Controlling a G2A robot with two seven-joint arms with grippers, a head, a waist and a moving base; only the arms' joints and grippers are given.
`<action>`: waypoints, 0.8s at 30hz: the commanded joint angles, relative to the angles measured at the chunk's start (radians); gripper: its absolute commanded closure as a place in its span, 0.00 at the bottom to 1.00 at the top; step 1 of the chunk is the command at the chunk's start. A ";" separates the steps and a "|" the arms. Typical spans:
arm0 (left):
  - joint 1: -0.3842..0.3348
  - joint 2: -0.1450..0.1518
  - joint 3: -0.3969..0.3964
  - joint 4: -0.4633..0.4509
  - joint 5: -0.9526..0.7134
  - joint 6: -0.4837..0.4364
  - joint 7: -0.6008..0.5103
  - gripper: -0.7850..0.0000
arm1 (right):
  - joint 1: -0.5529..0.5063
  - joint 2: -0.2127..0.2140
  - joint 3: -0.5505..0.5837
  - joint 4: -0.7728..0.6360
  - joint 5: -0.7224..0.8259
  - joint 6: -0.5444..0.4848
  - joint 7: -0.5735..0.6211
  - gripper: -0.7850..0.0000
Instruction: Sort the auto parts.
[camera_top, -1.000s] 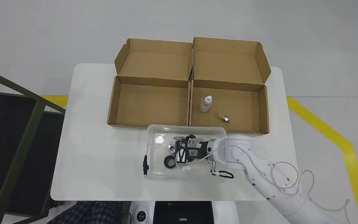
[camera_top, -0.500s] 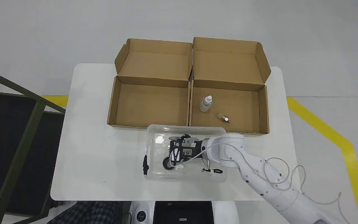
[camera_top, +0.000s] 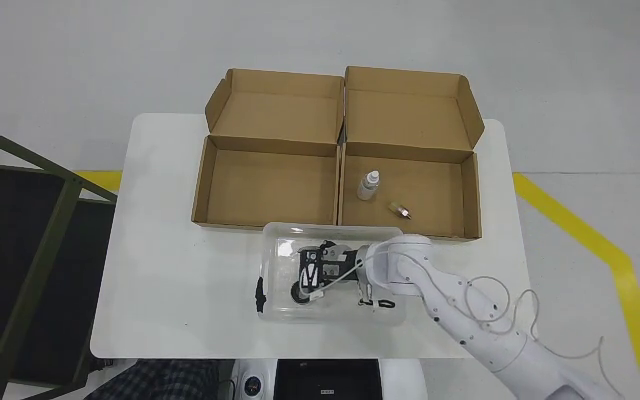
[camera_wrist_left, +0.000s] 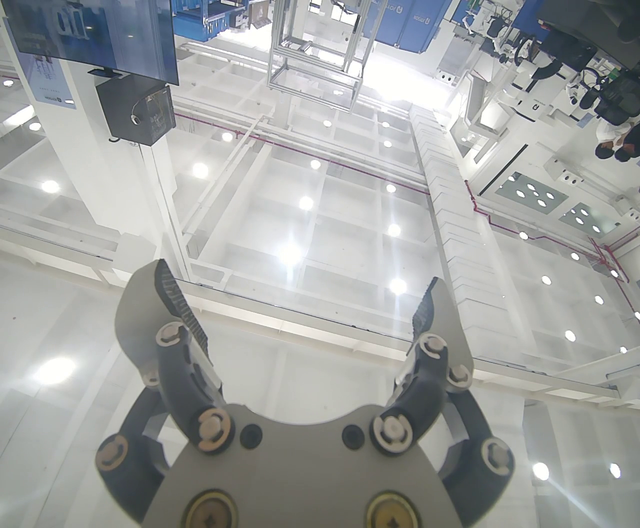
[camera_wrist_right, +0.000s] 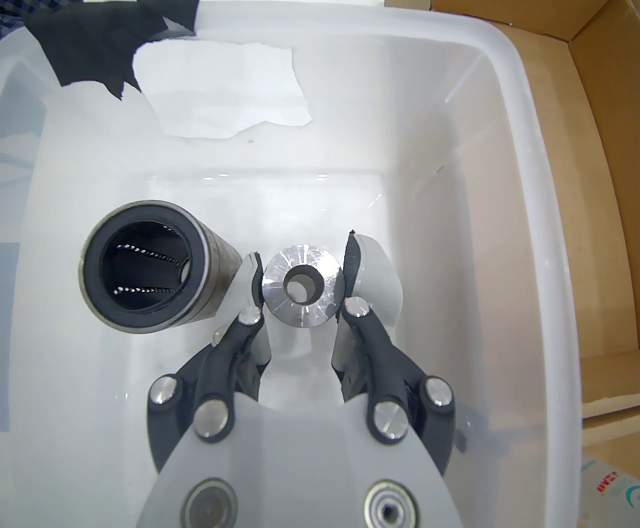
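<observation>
The small round silver metal bushing (camera_wrist_right: 301, 287) shines, machined with fine radial marks. The grey metal cylinder (camera_wrist_right: 145, 272) beside it is dull, its black end ring matt. The translucent white plastic bin (camera_wrist_right: 520, 150) looks smooth and glossy. In the top view's upper middle, the brown cardboard boxes (camera_top: 270, 190) are matt.

The small part (camera_top: 400, 210) in the cardboard box (camera_top: 440, 195) is too tiny to identify, perhaps a fitting.

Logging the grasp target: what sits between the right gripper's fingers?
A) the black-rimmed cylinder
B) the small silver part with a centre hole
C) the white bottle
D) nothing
B: the right wrist view shows the small silver part between the fingers of the right gripper, the black-rimmed cylinder beside it.
</observation>
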 joint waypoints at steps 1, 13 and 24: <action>0.000 0.000 0.000 0.000 0.000 0.000 0.000 0.00 | 0.000 0.000 0.003 -0.001 0.000 -0.005 0.001 1.00; 0.000 0.000 0.000 0.000 0.000 0.000 0.000 0.00 | -0.038 0.022 0.090 -0.089 0.034 -0.049 -0.001 1.00; 0.000 0.000 0.000 0.000 0.000 0.000 0.000 0.00 | -0.134 0.065 0.279 -0.235 0.127 -0.067 -0.016 1.00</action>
